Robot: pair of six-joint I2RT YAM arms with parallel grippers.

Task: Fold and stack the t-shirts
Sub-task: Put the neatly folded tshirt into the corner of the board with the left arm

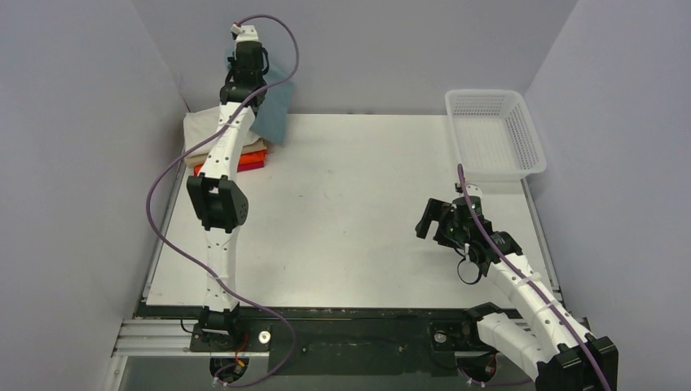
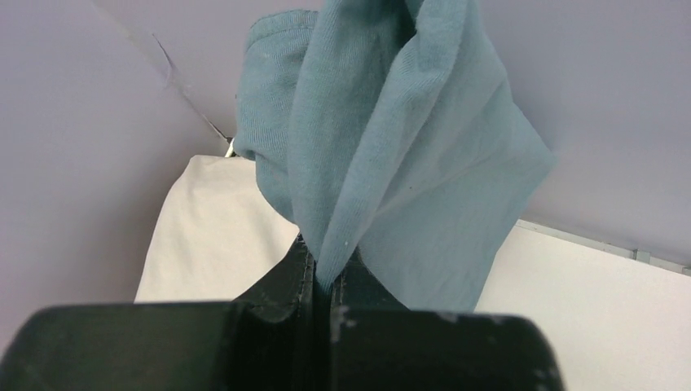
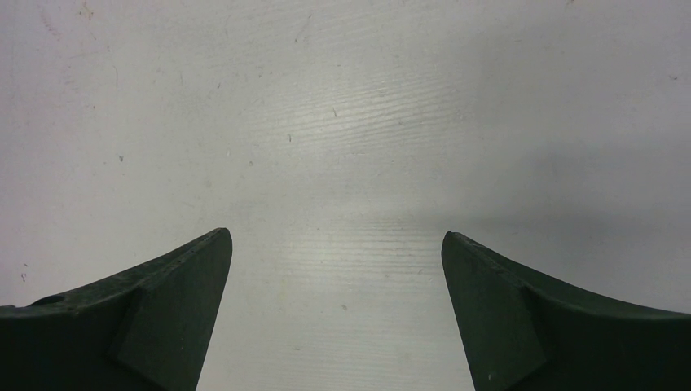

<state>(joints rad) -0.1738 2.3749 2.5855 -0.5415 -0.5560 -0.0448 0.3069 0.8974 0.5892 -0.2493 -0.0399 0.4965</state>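
**Teal-blue t-shirt (image 2: 391, 163) held up at far left**

Left gripper (image 2: 326, 281): fingers pressed together on a bunched fold of the teal-blue t-shirt. Cloth hung raised over the far-left corner of the table (image 1: 350, 212), by the right edge of the folded stack (image 1: 244, 156); contact not resolvable. Cream t-shirt (image 1: 204, 129) lay on top of the stack, orange and red edges showing below. Right gripper (image 3: 336, 269): fingers spread wide over bare table at near right, gripping nothing. White mesh basket (image 1: 493, 134) sat far right.
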